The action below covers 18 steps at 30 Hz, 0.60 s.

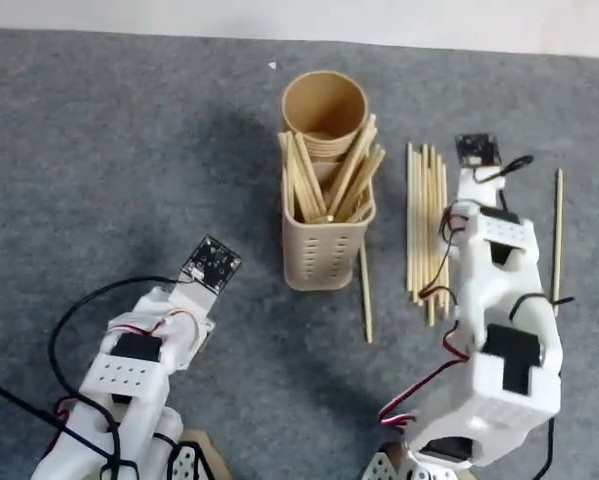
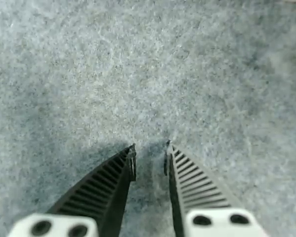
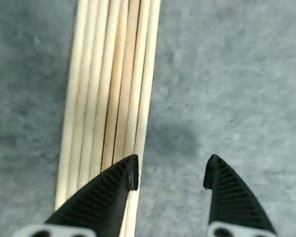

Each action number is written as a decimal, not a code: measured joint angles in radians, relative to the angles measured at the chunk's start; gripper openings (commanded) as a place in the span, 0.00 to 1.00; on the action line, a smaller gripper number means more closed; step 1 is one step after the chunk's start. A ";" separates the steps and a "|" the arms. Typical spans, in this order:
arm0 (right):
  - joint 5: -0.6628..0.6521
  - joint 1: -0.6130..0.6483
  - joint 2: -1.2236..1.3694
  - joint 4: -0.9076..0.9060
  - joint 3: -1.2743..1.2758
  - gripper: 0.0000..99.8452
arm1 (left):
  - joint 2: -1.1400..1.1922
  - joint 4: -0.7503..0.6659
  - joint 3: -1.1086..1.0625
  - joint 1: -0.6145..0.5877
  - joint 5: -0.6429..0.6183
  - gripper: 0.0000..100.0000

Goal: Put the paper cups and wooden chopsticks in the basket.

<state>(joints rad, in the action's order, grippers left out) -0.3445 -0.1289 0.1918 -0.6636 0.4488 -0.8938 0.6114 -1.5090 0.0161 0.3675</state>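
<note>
A tan perforated basket [image 1: 324, 250] stands mid-table. It holds stacked paper cups [image 1: 324, 105] and several wooden chopsticks [image 1: 329, 175] leaning inside. To its right a bundle of chopsticks [image 1: 426, 230] lies flat on the carpet. In the right wrist view my right gripper [image 3: 172, 163] is open just above this bundle [image 3: 110, 89], one finger [image 3: 123, 180] over the bundle's edge and the other over bare carpet. My left gripper [image 2: 150, 148] hovers over bare grey carpet, open by a narrow gap, with nothing between its fingers.
One loose chopstick [image 1: 365, 295] lies by the basket's right side, another [image 1: 557, 235] at the far right beyond the right arm [image 1: 494, 300]. The left arm [image 1: 149, 350] sits at the lower left. Grey carpet [image 1: 129, 150] covers the table.
</note>
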 measured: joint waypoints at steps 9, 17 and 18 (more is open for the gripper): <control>-0.020 0.018 0.072 0.008 -0.018 0.21 | 0.000 0.000 0.000 0.000 0.000 0.13; -0.021 0.015 0.072 0.011 -0.020 0.01 | 0.000 0.000 0.000 0.000 0.000 0.13; -0.021 0.015 0.071 0.011 -0.023 0.01 | 0.000 0.000 0.000 0.000 0.000 0.13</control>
<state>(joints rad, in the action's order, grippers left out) -0.3659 -0.1135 0.2624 -0.6529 0.4258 -0.8938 0.6114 -1.5090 0.0161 0.3675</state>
